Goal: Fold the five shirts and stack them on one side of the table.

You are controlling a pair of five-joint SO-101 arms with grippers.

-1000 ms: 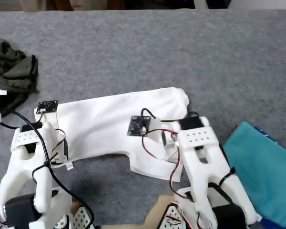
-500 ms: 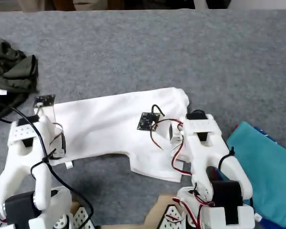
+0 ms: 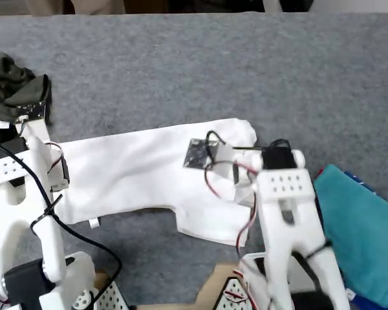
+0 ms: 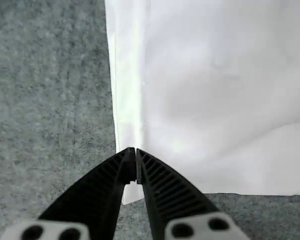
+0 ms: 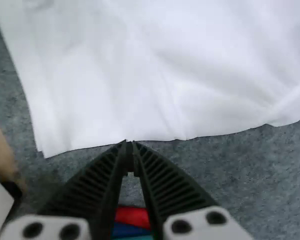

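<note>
Vs. 1.0 s ago: left arm (image 3: 16,187) has shifted slightly toward the tabletop's (image 3: 246,71) left edge, but is still over the white shirt's left end. Right arm (image 3: 284,194) has shifted toward the right edge, nearer the teal shirt (image 3: 362,232). White shirt's outline and position are unchanged: flat, spread across the front middle of the tabletop, from near the left edge to past centre. Left claw (image 4: 135,152): clenched, tips together over the shirt's hem (image 4: 125,100) by its corner; no cloth seen between the fingers. Right claw (image 5: 129,145): clenched, tips at the shirt's near edge (image 5: 155,70), grey tabletop beyond, nothing held. Olive garment (image 3: 13,93) is crumpled at the left edge, apart from the white shirt. Teal shirt lies folded at the front right corner.
</note>
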